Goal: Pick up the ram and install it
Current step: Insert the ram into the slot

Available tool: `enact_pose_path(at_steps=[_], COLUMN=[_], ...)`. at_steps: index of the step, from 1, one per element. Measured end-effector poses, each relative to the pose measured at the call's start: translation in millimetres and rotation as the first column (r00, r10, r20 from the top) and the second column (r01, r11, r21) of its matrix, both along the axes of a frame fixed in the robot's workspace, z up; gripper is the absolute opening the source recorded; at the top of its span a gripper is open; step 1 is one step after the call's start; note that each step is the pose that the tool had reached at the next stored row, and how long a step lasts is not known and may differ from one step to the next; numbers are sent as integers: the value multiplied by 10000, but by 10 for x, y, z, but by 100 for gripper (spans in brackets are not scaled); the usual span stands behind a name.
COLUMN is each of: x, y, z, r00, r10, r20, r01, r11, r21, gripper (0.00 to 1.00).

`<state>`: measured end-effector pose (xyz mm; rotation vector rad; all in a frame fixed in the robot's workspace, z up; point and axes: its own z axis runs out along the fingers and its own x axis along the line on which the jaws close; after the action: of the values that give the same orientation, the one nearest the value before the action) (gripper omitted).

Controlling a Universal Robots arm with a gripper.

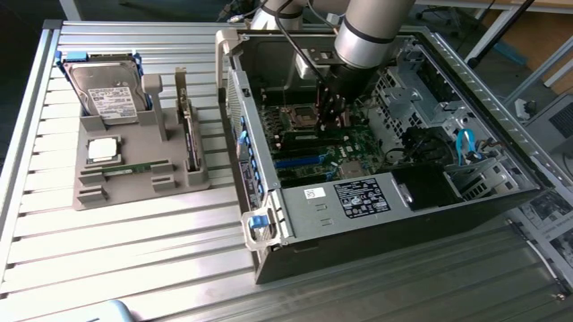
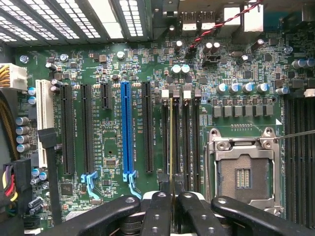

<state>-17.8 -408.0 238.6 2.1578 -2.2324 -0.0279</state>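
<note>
The pincer (image 2: 170, 206) is down inside the open computer case (image 1: 268, 221), clamped on the ram (image 2: 171, 142). The stick stands edge-on straight ahead of the fingertips, its long axis running along the memory slots (image 2: 189, 137) just left of the empty processor socket (image 2: 242, 176), and looks lined up with its slot.

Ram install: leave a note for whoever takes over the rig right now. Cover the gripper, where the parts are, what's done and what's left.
Gripper: inside the open case, low over the motherboard, apparently shut on the ram.
Ram: seen edge-on between the fingers, lined up along the memory slots.
Look-alike stick: standing in the tray at the exterior view's left.
Done: pickup and carry to the board.
Left: seating; whether it is fully in the slot cannot be told.
</note>
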Motion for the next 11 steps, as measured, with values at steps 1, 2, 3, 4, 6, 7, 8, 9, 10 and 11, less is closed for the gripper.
enact_pose_path(at_steps=[1, 2, 3, 4, 6, 7, 8, 9, 10, 11], x=[1, 3, 6, 8, 14, 16, 17, 17, 17, 17], y=[0, 0, 0, -1, -3, -3, -2, -2, -2, -2], z=[-1, -2, -3, -5, -7, -8, -11, -11, -10, -10], r00=[10000, 10000, 10000, 10000, 10000, 10000, 10000, 10000, 10000, 10000], r10=[0, 1, 2, 0, 0, -1, 0, 0, 0, 0], r20=[0, 0, 0, 1, -1, 1, 4, 2, 1, 1], r01=[0, -1, -2, 0, 0, 1, 0, 0, 0, 0], r11=[10000, 10000, 10000, 10000, 10000, 10000, 10000, 10000, 10000, 10000], r21=[0, -1, 0, 1, -1, 0, 4, 3, 1, 1], gripper=[12, 12, 12, 12, 12, 12, 12, 12, 12, 12])
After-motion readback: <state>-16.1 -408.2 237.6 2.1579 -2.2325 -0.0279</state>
